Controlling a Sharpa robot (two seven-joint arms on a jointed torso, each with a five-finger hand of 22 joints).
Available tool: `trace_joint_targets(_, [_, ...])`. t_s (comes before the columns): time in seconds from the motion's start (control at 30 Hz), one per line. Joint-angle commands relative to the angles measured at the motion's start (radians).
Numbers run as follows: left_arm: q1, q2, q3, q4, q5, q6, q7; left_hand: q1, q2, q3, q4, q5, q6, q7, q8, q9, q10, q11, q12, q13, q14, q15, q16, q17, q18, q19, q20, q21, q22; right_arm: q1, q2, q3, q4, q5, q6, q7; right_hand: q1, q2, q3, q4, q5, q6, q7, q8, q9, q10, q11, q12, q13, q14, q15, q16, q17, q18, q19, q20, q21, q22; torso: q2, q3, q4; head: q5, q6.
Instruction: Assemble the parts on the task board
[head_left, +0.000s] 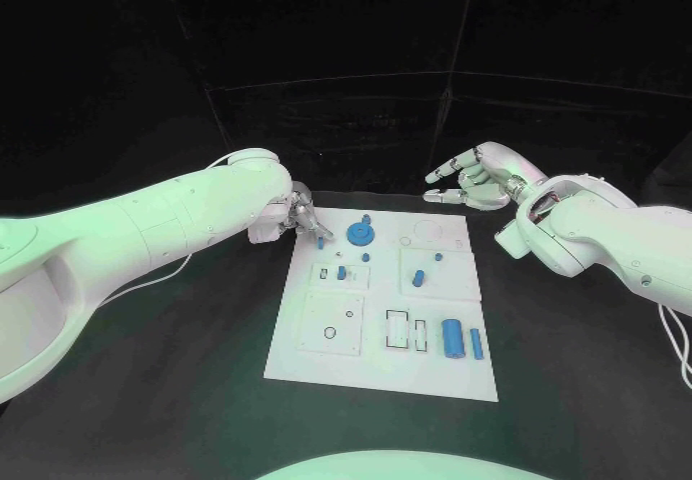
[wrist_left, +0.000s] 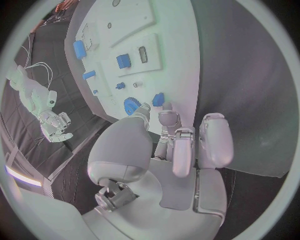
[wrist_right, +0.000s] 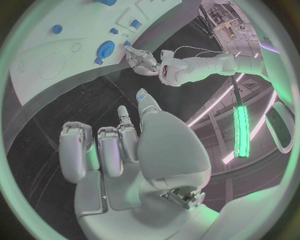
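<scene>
The white task board (head_left: 329, 360) lies in the middle of the black table. On it are a blue gear (head_left: 361, 235), a small blue peg (head_left: 365, 257), a blue block (head_left: 418, 278), a blue cylinder (head_left: 453, 338) and a thin blue bar (head_left: 476, 343). My left hand (head_left: 296, 218) hovers at the board's far left corner with thumb and finger still open at a small blue part (head_left: 320, 240); the left wrist view shows that part (wrist_left: 158, 99) at my fingertips (wrist_left: 167, 109), beside the gear (wrist_left: 130, 105). My right hand (head_left: 476, 175) is raised beyond the board's far right corner, fingers loosely apart and holding nothing.
Rectangular and round recesses (head_left: 401, 330) are cut into the board's near half. A thin cable (head_left: 159, 275) hangs under my left arm. The black table (head_left: 173, 360) spreads on both sides of the board, with a dark curtain (head_left: 361, 100) behind it.
</scene>
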Motion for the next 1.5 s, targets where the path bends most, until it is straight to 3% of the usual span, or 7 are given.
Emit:
trace_joint_targets(0.03, [0.001, 0.001, 0.000, -0.001, -0.007, 0.019, 0.012, 0.025, 0.003, 0.002, -0.015, 0.002, 0.011, 0.001, -0.001, -0.003, 0.005, -0.002, 0.005, -0.001, 0.104, 0.001, 0.003, 0.263, 0.002, 0.005, 0.002, 0.005, 0.001, 0.002, 0.001, 0.001, 0.000, 0.000, 0.006, 0.005, -0.001, 0.001, -0.005, -0.001, 0.003, -0.004, -0.002, 0.006, -0.002, -0.002, -0.002, -0.001, 0.102, 0.078, -0.005, -0.004, 0.154, 0.006, 0.011, -0.007, -0.006, 0.055, 0.000, 0.0003, 0.0006, 0.001, 0.000])
trace_joint_targets(0.7, [0.001, 0.004, 0.000, 0.003, -0.007, 0.025, 0.028, 0.060, 0.025, 0.021, -0.037, 0.002, 0.025, -0.004, 0.002, -0.010, 0.008, -0.006, 0.007, -0.003, 0.104, -0.002, 0.003, 0.263, 0.002, 0.006, -0.001, 0.005, 0.004, 0.002, 0.005, 0.001, -0.003, 0.000, 0.007, 0.004, -0.001, 0.001, -0.005, -0.001, 0.003, -0.004, -0.002, 0.006, -0.002, -0.002, -0.002, -0.001, 0.102, 0.078, -0.005, -0.004, 0.154, 0.006, 0.011, -0.007, -0.006, 0.055, 0.001, 0.0003, -0.0005, 0.001, -0.005])
trace_joint_targets(0.8, [0.001, 0.003, 0.000, 0.003, -0.007, 0.016, 0.035, 0.111, 0.054, 0.061, -0.068, -0.008, 0.026, -0.012, -0.002, -0.015, 0.008, -0.013, 0.005, -0.005, 0.104, -0.007, 0.003, 0.263, 0.002, 0.006, -0.004, 0.004, 0.005, 0.002, 0.005, 0.001, -0.003, 0.000, 0.007, 0.004, -0.001, 0.001, -0.005, -0.001, 0.003, -0.004, -0.002, 0.006, -0.002, -0.002, -0.002, -0.001, 0.102, 0.078, -0.005, -0.004, 0.154, 0.006, 0.011, -0.007, -0.006, 0.055, 0.000, 0.0000, 0.0000, 0.000, -0.006])
trace_joint_targets(0.93, [0.001, 0.002, 0.000, 0.003, -0.007, 0.008, 0.042, 0.239, 0.089, 0.195, -0.167, -0.003, 0.011, -0.016, -0.015, -0.026, 0.000, -0.020, -0.009, -0.013, 0.104, -0.016, 0.003, 0.263, 0.003, 0.006, -0.015, 0.003, 0.005, 0.002, 0.005, 0.001, -0.003, 0.000, 0.007, 0.004, 0.000, 0.003, -0.005, -0.002, 0.004, -0.004, -0.002, 0.007, -0.002, -0.001, -0.002, 0.000, 0.103, 0.078, -0.005, -0.003, 0.155, 0.006, 0.011, -0.007, -0.006, 0.055, 0.000, 0.0001, -0.0003, 0.001, -0.007])
trace_joint_targets(1.2, [0.001, -0.004, 0.000, 0.008, 0.002, -0.004, 0.062, 0.139, -0.001, 0.495, -0.239, 0.005, 0.011, -0.001, 0.004, -0.024, 0.014, -0.011, -0.026, -0.039, 0.104, -0.003, 0.003, 0.263, 0.002, 0.005, -0.003, 0.000, 0.009, 0.002, 0.004, 0.001, -0.002, 0.000, 0.007, 0.005, 0.000, 0.004, -0.005, -0.002, 0.004, -0.004, -0.002, 0.007, -0.002, -0.001, -0.003, 0.001, 0.104, 0.078, -0.005, -0.003, 0.155, 0.006, 0.011, -0.007, -0.006, 0.055, -0.001, 0.0002, 0.0001, -0.001, -0.008])
trace_joint_targets(1.37, [0.001, -0.024, 0.000, 0.038, 0.014, -0.019, 0.067, 0.094, -0.034, 0.578, -0.263, 0.011, 0.009, -0.003, 0.021, -0.017, 0.020, -0.010, -0.027, -0.045, 0.104, -0.004, 0.003, 0.263, 0.002, 0.005, -0.004, -0.001, 0.011, 0.002, 0.003, 0.001, -0.002, 0.000, 0.006, 0.006, 0.000, 0.004, -0.005, -0.002, 0.004, -0.004, -0.002, 0.007, -0.002, -0.001, -0.003, 0.001, 0.104, 0.078, -0.005, -0.003, 0.155, 0.006, 0.011, -0.007, -0.006, 0.055, -0.001, 0.0002, 0.0011, -0.004, -0.008])
trace_joint_targets(1.5, [0.003, -0.054, 0.000, 0.080, 0.021, -0.043, 0.064, 0.085, -0.039, 0.593, -0.268, 0.014, 0.009, -0.004, 0.026, -0.015, 0.021, -0.010, -0.029, -0.049, 0.104, -0.005, 0.003, 0.263, 0.002, 0.005, -0.004, -0.001, 0.012, 0.002, 0.001, 0.001, -0.002, 0.000, 0.006, 0.006, 0.000, 0.004, -0.005, -0.002, 0.004, -0.004, -0.002, 0.007, -0.002, -0.001, -0.003, 0.001, 0.104, 0.078, -0.005, -0.003, 0.155, 0.006, 0.011, -0.007, -0.006, 0.055, -0.001, 0.0008, 0.0021, -0.003, -0.009])
